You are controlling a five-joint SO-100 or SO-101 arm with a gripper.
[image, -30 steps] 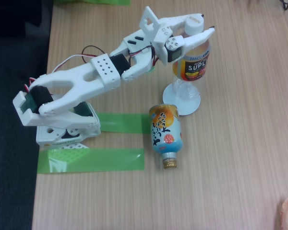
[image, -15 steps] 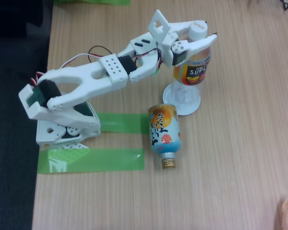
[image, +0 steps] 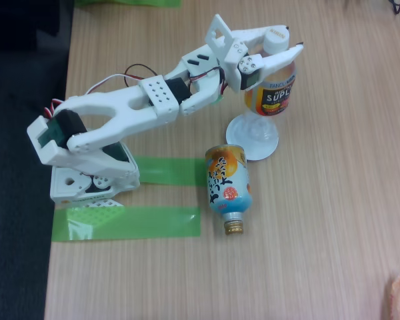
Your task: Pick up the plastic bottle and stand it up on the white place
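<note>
A wooden table [image: 320,253] is seen beside dark floor [image: 20,200]. Green tape strips [image: 127,222] lie by the arm's base. The plastic bottle [image: 272,93] is held upright on the white place [image: 252,138], clasped near its cap by the gripper [image: 280,45].

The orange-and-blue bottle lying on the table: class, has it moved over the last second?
Barely, if at all: the orange-and-blue bottle has crept slightly left toward the green tape strip, cap pointing the same way.
</note>
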